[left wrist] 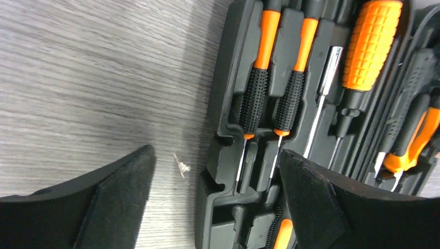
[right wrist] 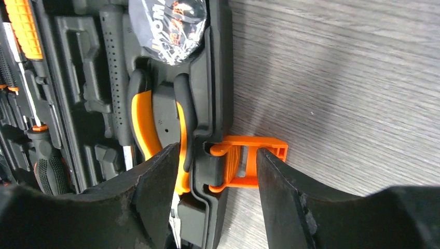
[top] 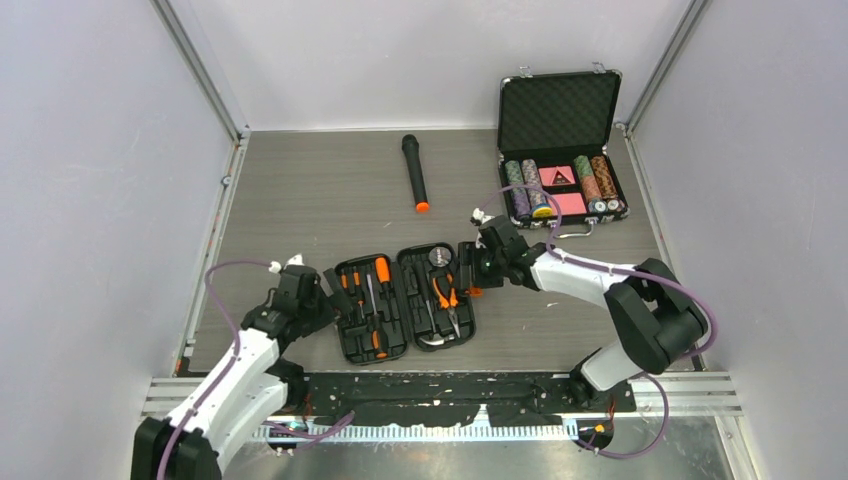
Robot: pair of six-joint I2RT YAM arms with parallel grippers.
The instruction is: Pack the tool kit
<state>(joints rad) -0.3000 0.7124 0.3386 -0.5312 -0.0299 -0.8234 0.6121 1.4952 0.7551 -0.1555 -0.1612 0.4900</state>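
The tool kit (top: 352,352) lies open flat at the table's front centre, both black halves up. Orange-black screwdrivers (left wrist: 262,78) sit in the left half. Orange-handled pliers (right wrist: 142,124) and a round wrapped piece (right wrist: 166,26) sit in the right half. My left gripper (top: 322,300) is open and low, and its jaws straddle the case's left rim (left wrist: 217,155). My right gripper (top: 468,268) is open and its jaws straddle the right rim (right wrist: 218,150), with the orange latch (right wrist: 249,161) between them. The latch sticks out flat onto the table.
A black microphone (top: 415,172) with an orange end lies behind the kit. An open metal-edged case (top: 556,112) with poker chips stands at the back right. Walls close in the table on the left, right and back.
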